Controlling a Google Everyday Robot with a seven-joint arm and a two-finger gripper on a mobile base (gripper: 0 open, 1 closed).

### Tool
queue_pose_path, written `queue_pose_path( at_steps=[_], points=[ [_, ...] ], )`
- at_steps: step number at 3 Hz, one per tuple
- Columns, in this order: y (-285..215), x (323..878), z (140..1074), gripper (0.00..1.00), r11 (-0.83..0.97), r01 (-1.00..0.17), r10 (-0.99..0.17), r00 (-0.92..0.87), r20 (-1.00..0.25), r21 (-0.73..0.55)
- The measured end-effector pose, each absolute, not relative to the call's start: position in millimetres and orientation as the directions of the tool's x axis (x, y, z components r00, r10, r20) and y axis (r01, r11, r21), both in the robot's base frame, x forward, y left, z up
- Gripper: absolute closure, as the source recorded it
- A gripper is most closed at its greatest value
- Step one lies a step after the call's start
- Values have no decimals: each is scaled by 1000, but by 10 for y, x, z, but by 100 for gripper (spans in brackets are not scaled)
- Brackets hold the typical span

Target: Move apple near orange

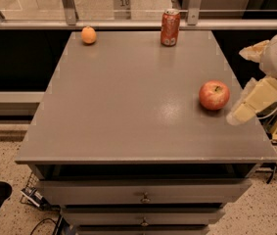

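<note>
Grey table (pixel 128 116), gripper (pixel 239 86) beside apple (pixel 214 95)

On grey tabletop (pixel 128 106): round red-yellow apple (pixel 214 95) right, beside cream gripper (pixel 241 87) at the edge; small round orange (pixel 88 35) back left; red soda can (pixel 170 27) back centre

Table (pixel 128 111) carries apple (pixel 214 95), orange (pixel 88 35), can (pixel 170 27); hand (pixel 243 89) beside apple

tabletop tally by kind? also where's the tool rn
Apples: 1, the apple, right side of the tabletop.
Oranges: 1, the orange, far left corner.
Soda cans: 1, the red can, upright at the far edge.
Total: 3.
The tool is at the tabletop's right edge, just right of the apple.
</note>
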State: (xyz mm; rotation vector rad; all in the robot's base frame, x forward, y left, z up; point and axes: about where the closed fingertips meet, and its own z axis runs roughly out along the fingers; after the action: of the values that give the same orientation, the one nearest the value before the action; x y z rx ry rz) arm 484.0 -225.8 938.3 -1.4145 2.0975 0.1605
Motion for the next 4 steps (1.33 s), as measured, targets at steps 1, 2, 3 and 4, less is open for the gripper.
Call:
queue_pose_path(
  at_steps=[1, 2, 3, 4],
  points=[
    [-2277, 5070, 9248, 0, 493, -850, -681, -244, -690, -185],
    [-2322, 5167, 9117, 0, 539, -830, -558, -226, -799, -141],
    [-2331, 5181, 8984, 0, 566, -818, -464, -207, -861, -108],
    [-2301, 5181, 8805, 0, 584, -808, -393, -192, -899, -83]
  ],
)
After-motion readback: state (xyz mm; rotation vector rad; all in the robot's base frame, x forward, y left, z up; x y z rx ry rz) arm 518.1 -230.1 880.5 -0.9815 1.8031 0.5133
